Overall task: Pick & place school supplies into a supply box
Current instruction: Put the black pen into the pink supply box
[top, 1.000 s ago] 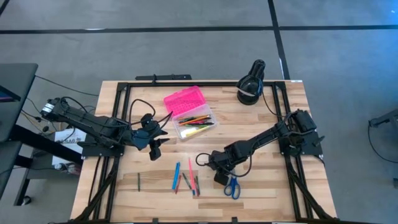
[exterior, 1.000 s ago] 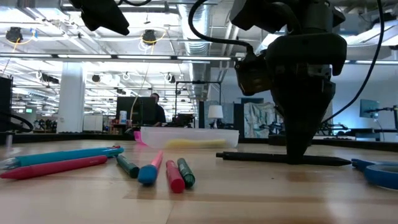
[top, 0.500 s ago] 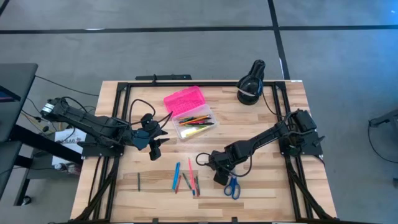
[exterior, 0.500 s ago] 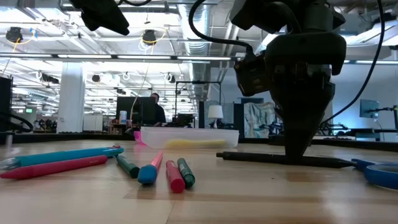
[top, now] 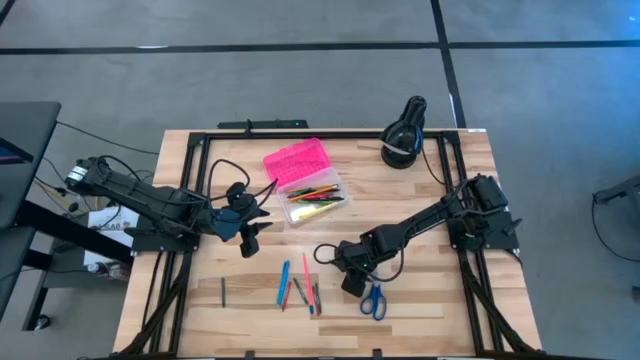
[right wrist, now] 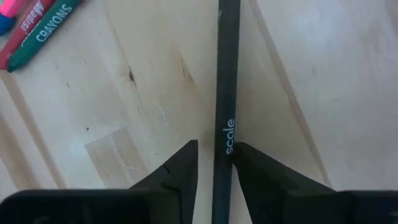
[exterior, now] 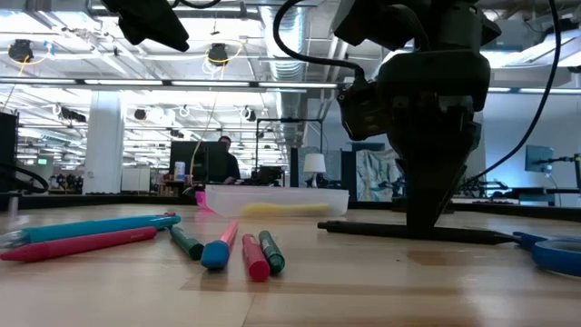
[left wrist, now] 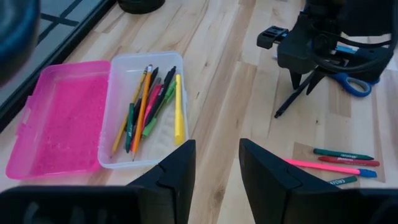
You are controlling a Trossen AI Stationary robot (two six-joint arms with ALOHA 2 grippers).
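Note:
The supply box lies open at the table's far middle, pink lid [top: 296, 160] beside its clear base [top: 313, 198], which holds several pencils and pens [left wrist: 149, 102]. A black pen [right wrist: 227, 74] lies flat on the table. My right gripper [right wrist: 214, 149] points down over it, open, one finger on each side of the shaft [exterior: 363, 229]. Blue-handled scissors [top: 373, 298] lie just right of that gripper. Several pens and crayons [top: 300, 290] lie near the front edge. My left gripper [left wrist: 217, 168] hovers open left of the box, holding nothing. My right gripper straddles the black pen from above, fingers across the shaft near the printed word [right wrist: 229, 134]. One finger [right wrist: 249, 165] stands right against the pen's side and the other leaves a gap. I cannot tell whether it touches. The pen lies flat on the table.
A black round device [top: 403, 135] stands at the far right. A lone green crayon [top: 223, 291] lies at the front left. Black frame rails [top: 190, 200] run along the table's left, right and far sides. A person sits in the room beyond the table.
My right gripper has opened: its fingertips, drawn to a narrow point a second ago, now stand apart over the black pen. It has shifted slightly toward the loose pens. The pen lies on the table as before.

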